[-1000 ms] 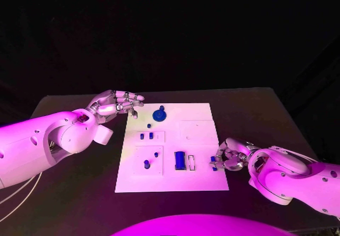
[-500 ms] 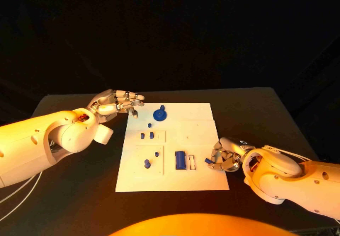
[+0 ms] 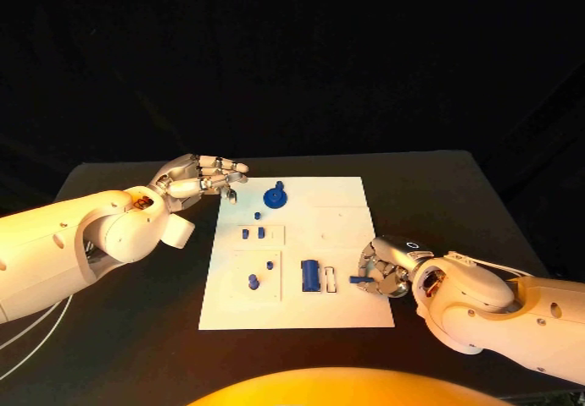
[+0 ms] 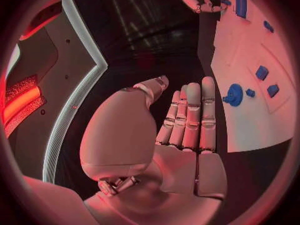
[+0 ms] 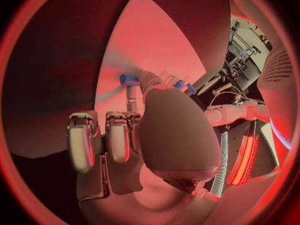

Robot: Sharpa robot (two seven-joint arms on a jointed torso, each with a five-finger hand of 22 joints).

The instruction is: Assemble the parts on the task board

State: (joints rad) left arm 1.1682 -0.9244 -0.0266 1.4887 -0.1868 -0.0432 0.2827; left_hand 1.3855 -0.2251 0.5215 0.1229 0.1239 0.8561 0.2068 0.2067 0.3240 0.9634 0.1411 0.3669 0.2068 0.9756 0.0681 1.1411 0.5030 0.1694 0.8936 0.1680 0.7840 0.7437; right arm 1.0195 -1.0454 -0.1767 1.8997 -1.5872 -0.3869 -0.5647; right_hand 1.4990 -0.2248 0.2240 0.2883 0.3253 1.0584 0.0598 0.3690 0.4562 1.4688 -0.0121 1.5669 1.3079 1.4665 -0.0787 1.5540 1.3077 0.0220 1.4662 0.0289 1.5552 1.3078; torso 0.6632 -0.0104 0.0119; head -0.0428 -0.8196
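Board with blue parts; my right hand pinches a small blue peg, my left hand hovers released, fingers straight

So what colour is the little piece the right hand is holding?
Blue. The part in the right hand shows best in the head view.
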